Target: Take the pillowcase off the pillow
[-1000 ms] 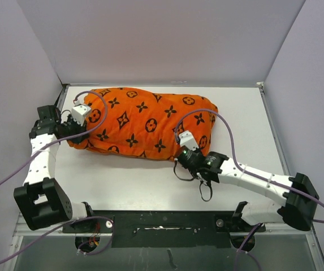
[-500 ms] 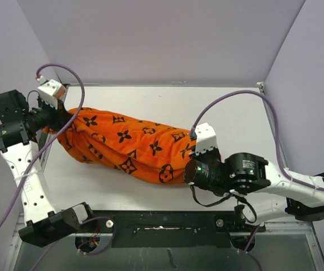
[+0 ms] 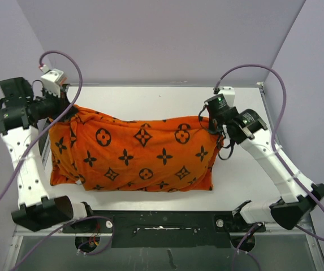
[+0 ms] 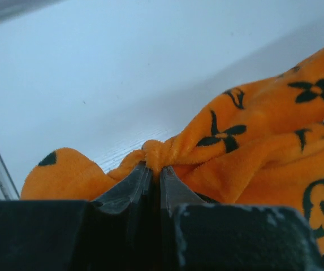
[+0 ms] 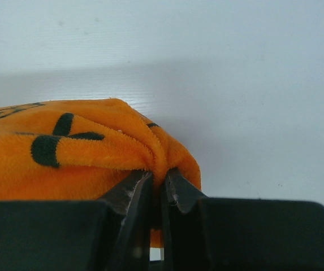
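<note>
So half a second back the cover was a twisted sausage slanting from far left down to near right. The left gripper [image 3: 65, 110] has mostly just gone up; it's high over the far-left corner of the table [image 3: 150, 99]. What also changed is the pillowcase [image 3: 139, 152], which is now pulled out into a wide orange rectangle across the middle, with its top edge strung between the two arms and its bottom edge near the front. The right gripper [image 3: 211, 121] travelled too. It was lower, around mid-table on the right, and has swung up to the far right, at the cover's top right corner.

From overhead you can't make out either set of fingers. The wrist cams sort that out. On the left one, the jaws are nearly closed, pinching a bunched knot of orange plush [image 4: 252, 141], with white tabletop behind. On the right one it's the same deal, jaws squeezed on a puckered corner of the fabric [image 5: 65, 152]. The pillow doesn't show in any view, so I can't tell how much of it is in there.
</note>
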Motion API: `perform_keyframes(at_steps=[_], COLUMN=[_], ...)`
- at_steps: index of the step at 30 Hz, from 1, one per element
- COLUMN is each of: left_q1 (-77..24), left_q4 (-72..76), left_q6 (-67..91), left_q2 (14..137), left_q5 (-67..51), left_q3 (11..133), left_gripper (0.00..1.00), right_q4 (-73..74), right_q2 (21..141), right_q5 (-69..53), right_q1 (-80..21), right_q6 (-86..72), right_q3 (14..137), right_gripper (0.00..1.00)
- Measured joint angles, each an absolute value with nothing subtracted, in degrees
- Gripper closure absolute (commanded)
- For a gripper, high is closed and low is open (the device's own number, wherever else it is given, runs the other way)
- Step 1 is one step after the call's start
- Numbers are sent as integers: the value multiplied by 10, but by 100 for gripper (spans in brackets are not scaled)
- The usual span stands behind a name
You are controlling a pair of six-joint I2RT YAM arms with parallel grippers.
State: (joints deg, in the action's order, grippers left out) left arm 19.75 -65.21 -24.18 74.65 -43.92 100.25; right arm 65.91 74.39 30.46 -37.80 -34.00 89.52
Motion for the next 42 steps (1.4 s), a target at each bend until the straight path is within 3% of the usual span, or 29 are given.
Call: perform_keyframes(at_steps=[3, 4, 7, 8, 9, 13, 18, 21, 32, 37, 42], left_q1=[168, 160, 146, 143, 141, 139, 140, 152, 211, 216, 225], left_q4=[-611, -588, -533, -515, -502, -489, -494, -496, -500, -483, -452], left_q6=[-242, -241, -229, -225, -220, -204, -215, -232, -247, -184, -132], left_q2=[807, 830, 872, 879, 883, 903, 905, 903, 865, 869, 890], left_q5=[-399, -385, -362, -359, -356, -348, -349, -355, -400, -428, -453], left_q3=[944, 924, 908, 908, 913, 964, 981, 964, 810, 801, 824], left_gripper=[100, 94, 63, 43, 30, 3, 2, 2, 4, 10, 17], right_q4=[607, 589, 545, 537, 535, 565, 586, 594, 560, 545, 549], right_q2=[804, 827, 893, 914, 935, 1040, 1161, 1166, 1027, 1046, 1137], right_q5=[251, 235, 180, 165, 152, 130, 166, 213, 354, 365, 341], right_q1=[-296, -272, -216, -197, -181, -150, -154, -173, -383, -502, -528], right_q6=[-297, -284, -255, -247, -241, -218, -203, -194, -180, -183, -185], right_q3=[884, 889, 917, 933, 954, 1095, 1290, 1296, 1126, 1129, 1201], right_gripper=[100, 100, 100, 99, 95, 58, 15, 2, 1, 1, 0])
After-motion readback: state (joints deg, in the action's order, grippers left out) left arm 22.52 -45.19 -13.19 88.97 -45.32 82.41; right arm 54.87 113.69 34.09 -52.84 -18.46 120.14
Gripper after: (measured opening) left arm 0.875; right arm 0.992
